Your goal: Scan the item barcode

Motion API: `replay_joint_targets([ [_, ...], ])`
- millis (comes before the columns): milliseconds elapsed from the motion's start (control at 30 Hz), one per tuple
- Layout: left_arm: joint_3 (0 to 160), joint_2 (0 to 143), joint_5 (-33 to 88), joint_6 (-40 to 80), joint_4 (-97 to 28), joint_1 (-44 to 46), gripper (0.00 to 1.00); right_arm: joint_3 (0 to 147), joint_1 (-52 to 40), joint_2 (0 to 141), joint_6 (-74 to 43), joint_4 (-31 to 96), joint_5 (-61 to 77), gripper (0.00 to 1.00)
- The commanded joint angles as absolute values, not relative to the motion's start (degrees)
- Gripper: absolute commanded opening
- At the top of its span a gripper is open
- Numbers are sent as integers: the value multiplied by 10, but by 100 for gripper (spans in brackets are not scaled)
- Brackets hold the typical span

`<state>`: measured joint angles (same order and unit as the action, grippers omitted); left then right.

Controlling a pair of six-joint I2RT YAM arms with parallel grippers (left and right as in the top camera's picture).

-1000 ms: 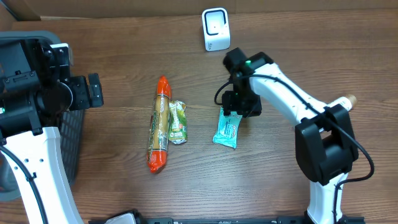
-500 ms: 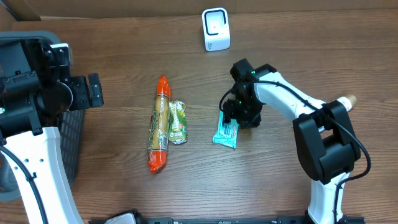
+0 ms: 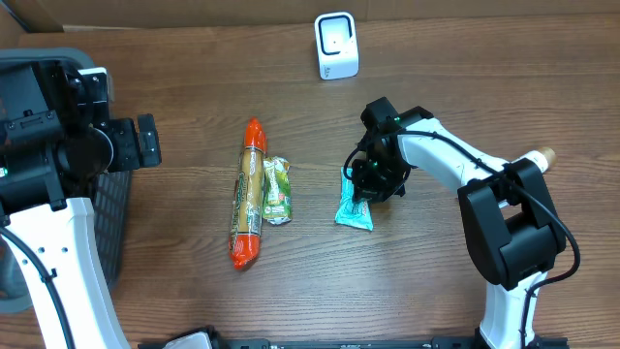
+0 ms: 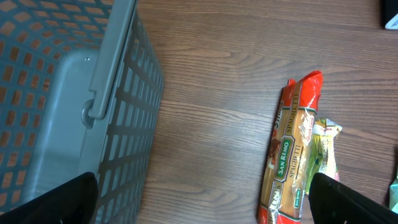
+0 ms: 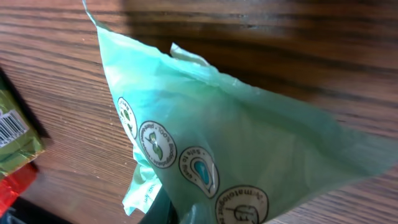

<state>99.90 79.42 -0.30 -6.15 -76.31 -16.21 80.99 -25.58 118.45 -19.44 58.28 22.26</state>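
The right gripper [image 3: 373, 182] is pinched closed on the middle of the teal packet [image 3: 355, 207], which lies on the table [image 3: 194, 87] right of centre. The left gripper [image 3: 145, 141] gapes wide beside the grey basket [image 3: 114, 218]. Left of the packet lie a spaghetti pack [image 3: 249, 206] and, just beside it, a green pouch [image 3: 277, 190]. The white scanner [image 3: 336, 46] stands at the far edge, well apart.
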Motion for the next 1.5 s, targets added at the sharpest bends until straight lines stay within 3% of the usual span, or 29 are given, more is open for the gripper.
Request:
replay_joint_targets([
  [0,1003,794,-6,-71,-763,-161,100,818,-256,1171,-186,606,132,4],
  [133,1003,794,-6,-71,-762,-161,100,858,-260,1129,-250,697,-44,4],
  [300,1003,794,-6,-70,-762,-161,100,889,-277,1123,-414,840,-278,4],
  [600,1003,794,-6,-71,-762,-161,100,889,-281,1226,-466,944,-339,4],
  [833,1003,794,-6,-71,-762,-161,100,889,-291,1267,-418,912,-327,4],
  [1100,1003,794,-6,-71,-762,-161,100,889,-361,1270,-355,874,-298,24],
  [1300,1003,794,-6,-71,-762,-161,100,890,-410,1270,-355,873,-297,58],
  [1467,1003,794,-6,-70,-762,-161,100,900,-429,1270,-355,873,-297,60],
])
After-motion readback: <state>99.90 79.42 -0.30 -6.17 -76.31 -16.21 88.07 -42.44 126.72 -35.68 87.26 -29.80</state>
